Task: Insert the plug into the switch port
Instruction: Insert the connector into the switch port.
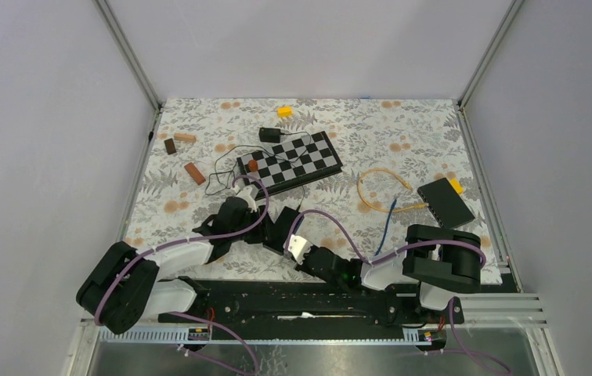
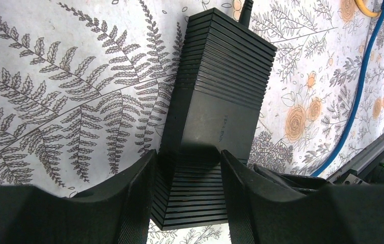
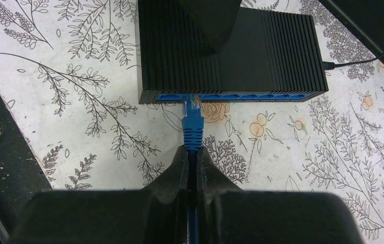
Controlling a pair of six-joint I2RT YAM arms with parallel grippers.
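Observation:
The black ribbed switch (image 2: 215, 101) lies on the floral cloth, and my left gripper (image 2: 187, 188) is closing on its near end, one finger at each long side. In the right wrist view the switch (image 3: 261, 51) shows a row of blue ports along its front face. The blue plug (image 3: 192, 119) points at a port near the left end of that row, with its clear tip at the port mouth. My right gripper (image 3: 192, 152) is shut on the blue cable just behind the plug's boot. In the top view both grippers meet at the switch (image 1: 277, 227).
A checkered board (image 1: 289, 160) with thin black wires lies behind the switch. A yellow cable loop (image 1: 383, 192) and a black box (image 1: 443, 202) are to the right. Small wooden blocks (image 1: 193, 172) sit at the left. The blue cable (image 2: 352, 112) trails toward the metal rail.

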